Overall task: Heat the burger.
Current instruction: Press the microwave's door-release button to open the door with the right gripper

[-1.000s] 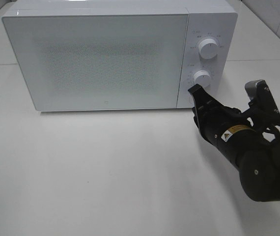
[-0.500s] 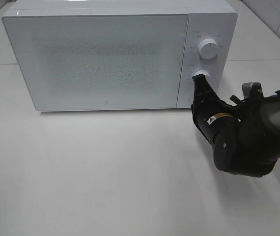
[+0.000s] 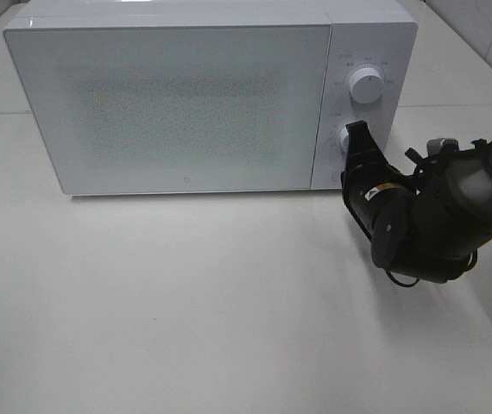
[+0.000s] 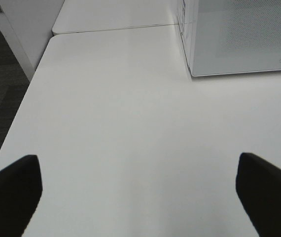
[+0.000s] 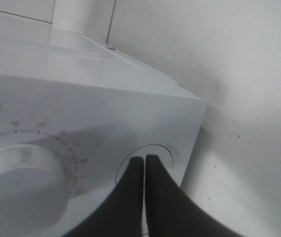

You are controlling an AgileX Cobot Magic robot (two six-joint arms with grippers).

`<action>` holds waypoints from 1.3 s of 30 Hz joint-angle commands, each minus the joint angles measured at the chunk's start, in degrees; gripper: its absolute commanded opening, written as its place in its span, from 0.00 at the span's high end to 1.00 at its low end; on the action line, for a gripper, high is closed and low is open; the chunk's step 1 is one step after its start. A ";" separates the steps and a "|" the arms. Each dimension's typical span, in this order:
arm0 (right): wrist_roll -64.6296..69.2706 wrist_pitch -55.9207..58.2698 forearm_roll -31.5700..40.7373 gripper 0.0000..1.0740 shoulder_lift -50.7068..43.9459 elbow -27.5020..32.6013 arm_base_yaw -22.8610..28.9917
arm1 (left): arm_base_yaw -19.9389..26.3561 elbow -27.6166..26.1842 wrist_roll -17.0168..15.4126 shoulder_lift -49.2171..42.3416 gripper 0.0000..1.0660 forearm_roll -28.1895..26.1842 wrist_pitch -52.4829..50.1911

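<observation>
Your right tool (image 5: 144,164) is pinching shut, its tips touching a round button (image 5: 160,154) beside a knob (image 5: 22,170) on the microwave (image 3: 186,95). Your left tool (image 4: 140,197) is hanging wide open over the table (image 4: 121,123). I cannot tell where the burger is.

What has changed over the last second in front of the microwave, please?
The right pincer, closed throughout, advanced to the microwave's control panel; its tips now sit at the round button beside the lower knob. Nothing was gripped or released. The door stayed shut.

Matte black arm (image 3: 423,228); yellow warning sticker (image 3: 369,193); tapered black claw (image 5: 144,159).
</observation>
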 commanded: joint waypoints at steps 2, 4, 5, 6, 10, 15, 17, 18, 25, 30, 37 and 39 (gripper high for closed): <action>1.03 0.80 -1.43 1.00 1.09 -0.52 -0.34 | -0.46 0.17 0.00 -1.09 0.06 -0.74 -0.40; 2.23 1.03 -1.89 1.00 2.01 -1.26 -0.34 | -0.46 0.17 0.00 -1.09 0.06 -0.74 -0.40; 2.23 1.03 -1.89 1.00 2.01 -1.26 -0.34 | -0.46 0.17 0.00 -1.09 0.06 -0.74 -0.40; 2.81 0.97 -2.64 1.00 2.12 -1.89 -0.34 | -0.46 0.17 0.00 -1.09 0.06 -0.74 -0.40; 1.15 0.57 -2.75 1.00 2.12 -2.69 -0.34 | -0.46 0.17 0.06 -1.09 0.06 -0.74 -0.40; 1.03 0.57 -2.92 1.00 2.35 -2.98 -0.34 | -0.46 0.17 0.06 -1.09 0.06 -0.74 -0.40; 1.03 0.40 -3.09 1.00 2.58 -3.61 -0.34 | -0.46 0.17 0.06 -1.09 0.06 -0.74 -0.40; 1.03 0.00 -2.86 1.00 2.64 -3.67 -0.34 | -0.46 0.17 0.06 -1.09 0.06 -0.74 -0.40; 0.86 -4.24 -2.46 1.00 2.64 -3.67 -0.34 | -0.46 0.17 0.06 -1.09 0.06 -0.74 -0.40; 0.92 -4.41 -3.09 1.00 2.64 -3.67 -0.34 | -0.46 0.17 0.06 -1.09 0.06 -0.74 -0.40; 3.04 -5.61 -4.41 1.00 2.64 -3.84 -0.34 | -0.46 0.17 0.06 -1.09 0.06 -0.74 -0.40; 3.04 -5.90 -4.41 1.00 2.64 -3.84 -0.34 | -0.46 0.17 0.06 -1.09 0.06 -0.74 -0.40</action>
